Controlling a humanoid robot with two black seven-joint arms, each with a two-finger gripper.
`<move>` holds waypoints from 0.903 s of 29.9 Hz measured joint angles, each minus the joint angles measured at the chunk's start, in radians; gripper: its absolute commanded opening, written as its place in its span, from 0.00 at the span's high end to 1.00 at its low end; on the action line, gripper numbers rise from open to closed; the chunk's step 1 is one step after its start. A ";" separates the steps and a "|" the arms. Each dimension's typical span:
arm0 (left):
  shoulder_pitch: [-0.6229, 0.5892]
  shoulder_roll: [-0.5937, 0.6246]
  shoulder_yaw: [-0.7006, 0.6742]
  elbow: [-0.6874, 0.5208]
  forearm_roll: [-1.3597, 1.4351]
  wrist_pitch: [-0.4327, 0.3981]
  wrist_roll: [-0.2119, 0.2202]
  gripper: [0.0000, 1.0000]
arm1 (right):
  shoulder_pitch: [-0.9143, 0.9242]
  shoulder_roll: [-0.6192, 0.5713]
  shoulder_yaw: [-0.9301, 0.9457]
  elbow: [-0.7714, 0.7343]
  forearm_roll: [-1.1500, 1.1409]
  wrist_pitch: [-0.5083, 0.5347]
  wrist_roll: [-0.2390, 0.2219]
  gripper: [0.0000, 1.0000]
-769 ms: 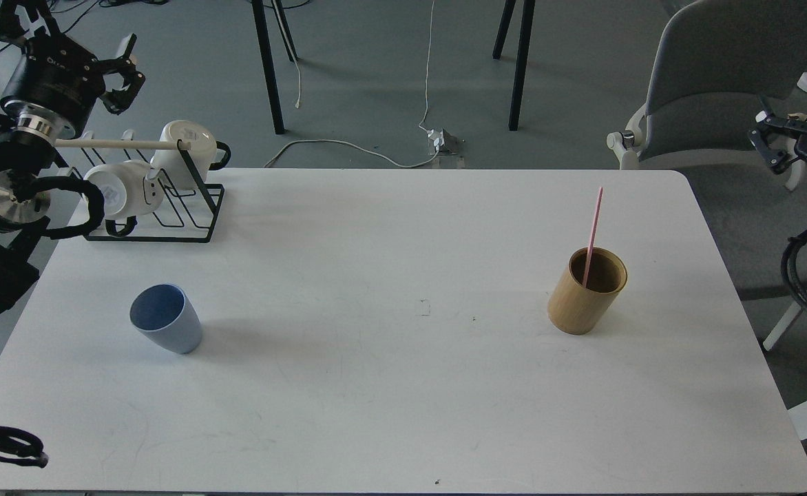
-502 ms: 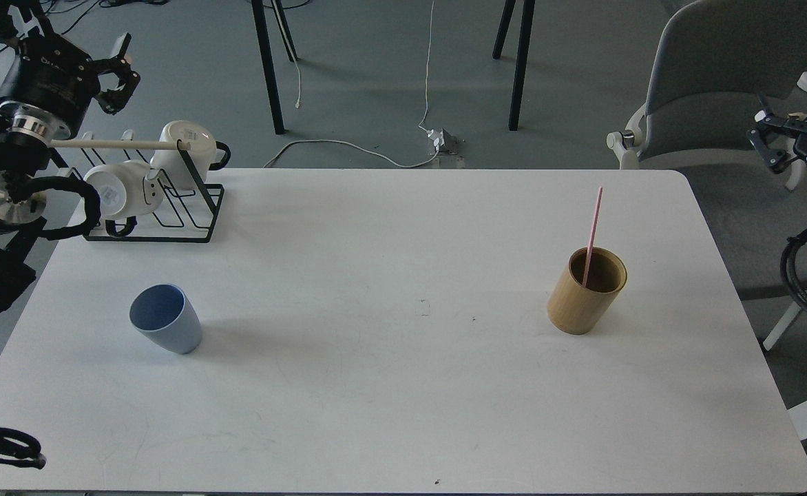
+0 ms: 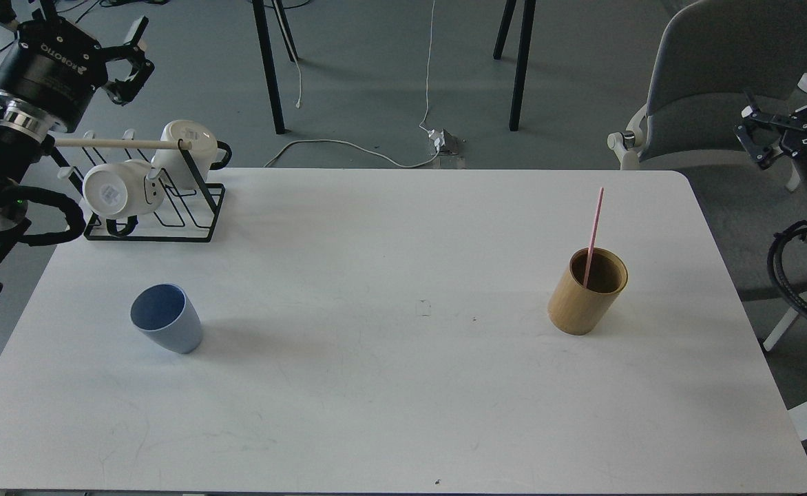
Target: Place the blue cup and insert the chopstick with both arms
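The small matte light-blue tumbler (image 3: 166, 318) stands upright on the white table (image 3: 390, 386), left side. The thin pink stick (image 3: 593, 234) leans inside the tan bamboo cylinder (image 3: 586, 293), right side. My left gripper (image 3: 130, 58) and right gripper (image 3: 755, 134) hover off the table, fingers spread, holding nothing

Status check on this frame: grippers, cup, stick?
Left gripper open, right gripper open, both off-table. Blue cup upright, untouched. Pink chopstick in bamboo cylinder.

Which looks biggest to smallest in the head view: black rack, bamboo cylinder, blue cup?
1. black rack, clearly the widest.
2. bamboo cylinder.
3. blue cup, only slightly smaller than the cylinder; both sit about equally near the camera.
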 measured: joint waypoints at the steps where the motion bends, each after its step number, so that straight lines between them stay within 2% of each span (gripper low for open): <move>1: 0.008 0.018 0.000 -0.051 0.057 0.007 0.000 0.01 | 0.000 0.000 0.001 0.000 0.000 0.000 0.001 0.01; 8: 0.089 0.130 0.000 -0.222 0.564 0.054 -0.001 0.05 | -0.007 0.000 -0.001 -0.005 0.000 0.000 0.003 0.01; 13: 0.161 0.184 0.001 -0.296 0.966 0.093 -0.035 0.08 | -0.011 0.000 -0.002 -0.009 0.000 0.000 0.005 0.01; 18: 0.246 0.294 0.001 -0.367 1.298 0.156 -0.049 0.16 | -0.011 0.000 0.002 -0.008 0.000 0.000 0.006 0.01; 22: 0.293 0.346 0.004 -0.367 1.471 0.201 -0.064 0.26 | -0.010 -0.002 0.002 -0.011 0.000 0.000 0.006 0.01; 27: 0.308 0.344 0.069 -0.281 1.730 0.288 -0.074 0.27 | -0.004 -0.003 0.005 -0.014 0.000 0.000 0.006 0.01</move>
